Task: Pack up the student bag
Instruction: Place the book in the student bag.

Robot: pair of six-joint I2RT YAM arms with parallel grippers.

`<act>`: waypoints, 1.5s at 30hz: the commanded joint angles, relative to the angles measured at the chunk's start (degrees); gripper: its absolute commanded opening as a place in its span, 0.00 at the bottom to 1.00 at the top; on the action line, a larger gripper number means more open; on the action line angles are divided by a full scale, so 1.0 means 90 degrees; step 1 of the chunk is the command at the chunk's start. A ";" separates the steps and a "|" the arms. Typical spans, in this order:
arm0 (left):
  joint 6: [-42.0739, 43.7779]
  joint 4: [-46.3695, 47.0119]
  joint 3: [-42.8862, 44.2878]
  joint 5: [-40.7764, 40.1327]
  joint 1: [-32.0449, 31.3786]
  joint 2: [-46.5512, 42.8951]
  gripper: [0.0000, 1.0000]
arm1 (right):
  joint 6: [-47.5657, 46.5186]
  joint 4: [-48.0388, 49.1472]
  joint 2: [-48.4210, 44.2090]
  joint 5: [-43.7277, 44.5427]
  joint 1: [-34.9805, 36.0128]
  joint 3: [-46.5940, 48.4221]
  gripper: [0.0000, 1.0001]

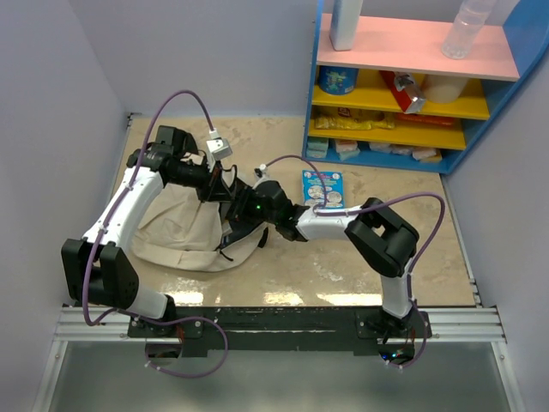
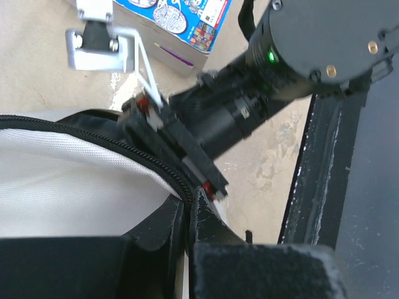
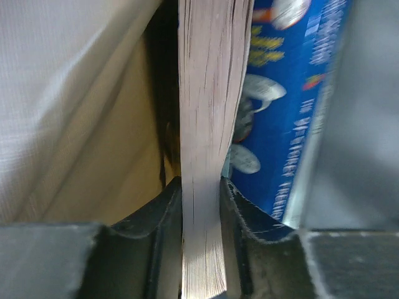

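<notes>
The student bag [image 1: 171, 227], beige fabric with a black zipper edge, lies on the table at the left. My left gripper [image 2: 187, 208] is shut on the bag's zipper rim [image 2: 124, 146] and holds the mouth up; the pale outer fabric shows below it. At the mouth, my right gripper [image 3: 201, 199] is shut on a book, its jaws pressed on either side of the cream page edge [image 3: 209, 112]. A blue printed cover [image 3: 293, 93] shows just right of the pages, and bag fabric [image 3: 62, 93] lies to the left. From above, both grippers [image 1: 232, 196] meet at the bag's opening.
Another blue picture book [image 1: 323, 189] lies flat on the table to the right of the bag, near the right forearm. A blue shelf unit [image 1: 412, 86] with yellow and pink boards, holding bottles and packets, stands at the back right. Walls close in on the left and rear.
</notes>
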 commanded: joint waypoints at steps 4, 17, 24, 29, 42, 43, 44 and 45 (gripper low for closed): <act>-0.0188 0.0217 0.0111 0.0886 -0.0002 -0.0271 0.00 | -0.0599 -0.0662 -0.0152 -0.0287 0.0303 0.0508 0.44; -0.0012 0.0031 0.0131 0.0886 -0.0002 -0.0272 0.00 | -0.0941 -0.0713 -0.1032 -0.0208 -0.0420 -0.0693 0.54; 0.0027 -0.0008 0.0180 0.0827 -0.0002 -0.0291 0.00 | -0.1019 -0.0888 -0.0535 -0.0393 -0.0489 -0.0235 0.17; 0.0027 -0.0027 0.0219 0.0827 -0.0002 -0.0291 0.00 | -0.1048 -0.1102 -0.0280 -0.0345 -0.0216 0.0136 0.00; 0.0154 -0.0096 0.0346 0.0905 -0.0002 -0.0233 0.00 | -0.0941 -0.1677 -0.0260 -0.0656 0.0079 0.0537 0.01; 0.0183 -0.0144 0.0326 0.0915 -0.0002 -0.0233 0.00 | -0.0893 -0.1737 -0.0454 -0.0725 -0.0038 0.0430 0.14; 0.0232 -0.0193 0.0336 0.0934 -0.0012 -0.0242 0.00 | -0.0863 -0.1728 -0.0639 -0.0716 -0.0358 0.0275 0.23; 0.0367 -0.0242 0.0326 0.0964 -0.0002 -0.0233 0.00 | -0.0815 -0.1650 -0.0815 -0.0725 -0.0555 -0.0133 0.31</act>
